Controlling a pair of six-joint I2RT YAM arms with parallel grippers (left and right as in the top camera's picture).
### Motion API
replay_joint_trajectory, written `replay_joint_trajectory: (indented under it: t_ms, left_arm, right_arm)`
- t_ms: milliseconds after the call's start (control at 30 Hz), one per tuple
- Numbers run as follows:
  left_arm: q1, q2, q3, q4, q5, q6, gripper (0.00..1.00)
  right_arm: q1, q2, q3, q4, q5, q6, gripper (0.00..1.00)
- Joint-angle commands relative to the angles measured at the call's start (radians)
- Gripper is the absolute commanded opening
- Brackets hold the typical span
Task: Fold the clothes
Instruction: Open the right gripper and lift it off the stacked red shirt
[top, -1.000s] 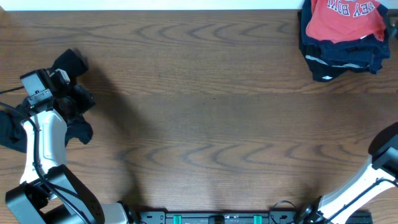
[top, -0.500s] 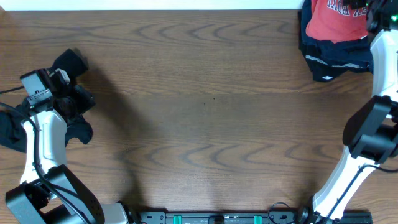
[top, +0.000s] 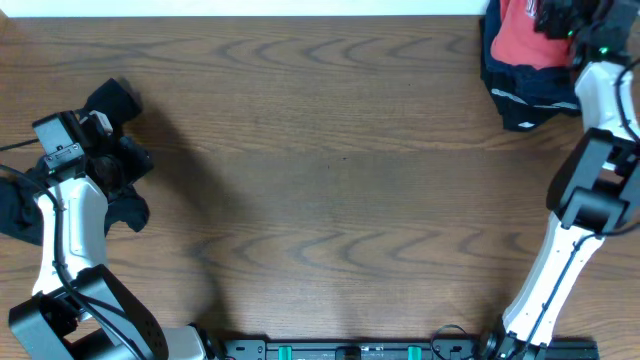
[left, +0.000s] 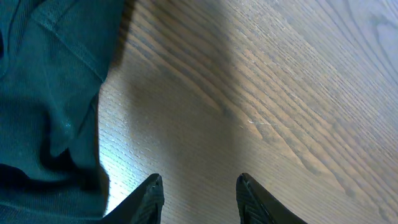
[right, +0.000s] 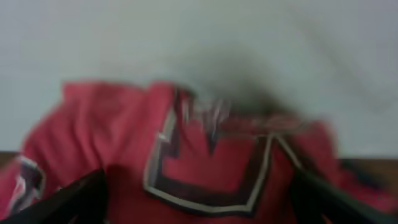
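A coral-red T-shirt (top: 515, 35) with navy-and-white lettering lies on a dark navy pile of clothes (top: 535, 95) at the table's far right corner. My right gripper (top: 556, 14) hovers over it. In the blurred right wrist view the shirt (right: 205, 168) fills the frame between my open, empty right fingers (right: 202, 202). A limp black garment (top: 112, 100) lies crumpled at the left edge, around my left gripper (top: 120, 160). In the left wrist view it (left: 50, 93) lies to the left of my open, empty left fingers (left: 199, 199), which are over bare wood.
The brown wooden table (top: 330, 170) spreads between the two arms. A white wall edge runs along the far side, close behind the red shirt. My right arm (top: 590, 190) stretches along the right edge.
My right arm has swung up from the near right corner to the far right and now sits over the red T-shirt. The left arm and black garment have not moved.
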Motion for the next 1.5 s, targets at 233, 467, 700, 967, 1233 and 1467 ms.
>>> replay_joint_trajectory:
  t_ms: [233, 467, 700, 967, 1233, 1467]
  left_arm:
    - [-0.001, 0.013, 0.005, -0.002, -0.013, 0.014, 0.41]
    - [-0.001, 0.013, 0.005, -0.002, -0.012, 0.014, 0.98]
    - [-0.001, 0.013, 0.005, -0.003, -0.012, 0.014, 0.98]
    - [-0.001, 0.013, 0.005, -0.003, -0.012, 0.014, 0.98]
    - [-0.001, 0.013, 0.005, -0.003, -0.012, 0.014, 0.98]
    - [-0.001, 0.013, 0.005, -0.003, -0.012, 0.014, 0.98]
  right_arm:
    - [-0.079, 0.244, 0.005, -0.071, -0.15, 0.153, 0.94]
    - [-0.09, 0.163, 0.005, -0.103, -0.18, 0.14, 0.99]
    - [-0.081, -0.065, 0.005, -0.102, -0.18, 0.138, 0.99]
    - [-0.043, -0.381, 0.005, -0.227, -0.18, 0.139, 0.99]
    - [0.114, -0.666, 0.005, -0.551, -0.172, 0.085, 0.99]
    - [0.277, -0.799, 0.005, -0.796, -0.2, 0.176, 0.99]
